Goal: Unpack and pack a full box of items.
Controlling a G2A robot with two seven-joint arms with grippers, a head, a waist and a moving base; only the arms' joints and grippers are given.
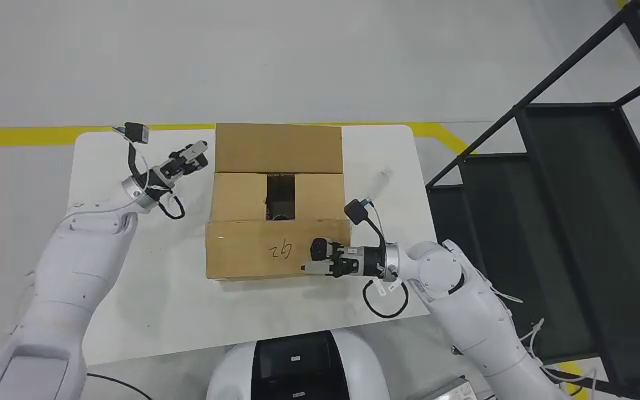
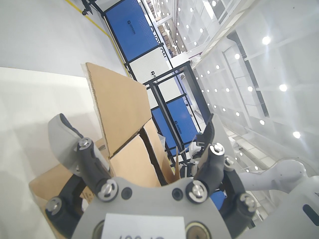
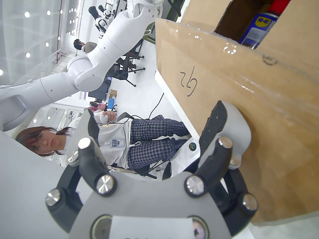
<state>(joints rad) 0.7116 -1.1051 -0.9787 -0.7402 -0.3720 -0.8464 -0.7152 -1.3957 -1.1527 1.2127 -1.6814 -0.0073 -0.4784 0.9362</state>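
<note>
Cardboard box (image 1: 232, 195): centre of table (image 1: 120, 300), opening upward, long axis left to right. Left gripper (image 1: 198, 152): jaws spread, beside far flap (image 1: 278, 147). Right gripper (image 1: 310, 256): jaws spread, at near flap (image 1: 255, 250).

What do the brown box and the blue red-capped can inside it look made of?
Brown box: matte corrugated cardboard, fluting visible at the flap edges, glossy clear tape across one flap. Blue red-capped can: probably painted metal with a sheen; the red cap looks plastic, though unclear.
</note>
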